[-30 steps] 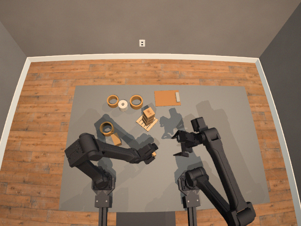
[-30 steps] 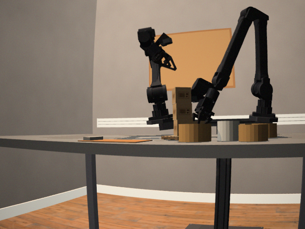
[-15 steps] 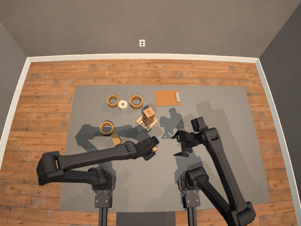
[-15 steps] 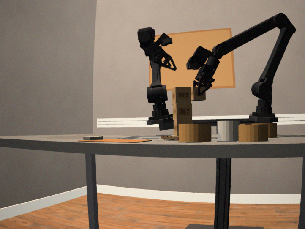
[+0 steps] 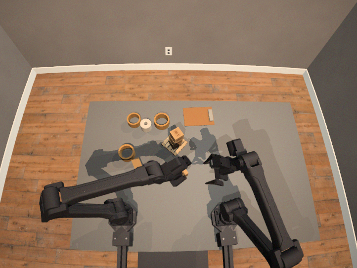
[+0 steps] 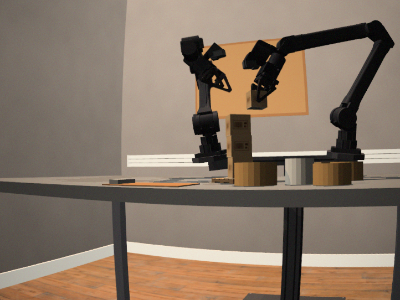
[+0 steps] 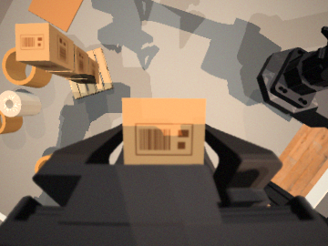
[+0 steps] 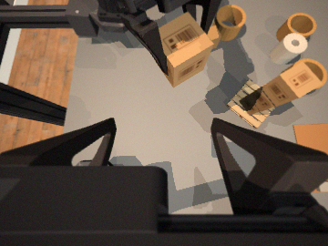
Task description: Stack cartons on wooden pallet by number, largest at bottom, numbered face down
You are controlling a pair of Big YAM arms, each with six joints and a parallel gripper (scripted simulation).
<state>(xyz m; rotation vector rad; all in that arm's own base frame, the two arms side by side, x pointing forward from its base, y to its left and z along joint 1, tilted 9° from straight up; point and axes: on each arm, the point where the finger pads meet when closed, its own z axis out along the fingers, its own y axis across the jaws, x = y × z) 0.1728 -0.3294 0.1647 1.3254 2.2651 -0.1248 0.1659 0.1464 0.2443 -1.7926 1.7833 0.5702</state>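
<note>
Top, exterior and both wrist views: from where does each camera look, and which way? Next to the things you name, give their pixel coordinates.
Top: high above, downward; both arms.
Exterior: beyond the table's far edge, toward the arms; both arms.
Left wrist: on the left arm, past its claw (image 7: 164, 132) at its carton (image 7: 164, 132).
Right wrist: on the right arm, past its open claw (image 8: 164, 120). Both wrists share the pallet (image 7: 106, 68) (image 8: 257, 119).

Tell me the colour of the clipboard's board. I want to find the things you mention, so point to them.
Orange (image 5: 196, 116) (image 6: 152, 184) (image 7: 56, 11) (image 8: 314, 137); the top view shows it best.

Open air lies above the 3-carton column (image 5: 176, 135) (image 6: 239, 136) (image 7: 40, 46) (image 8: 292, 84).
</note>
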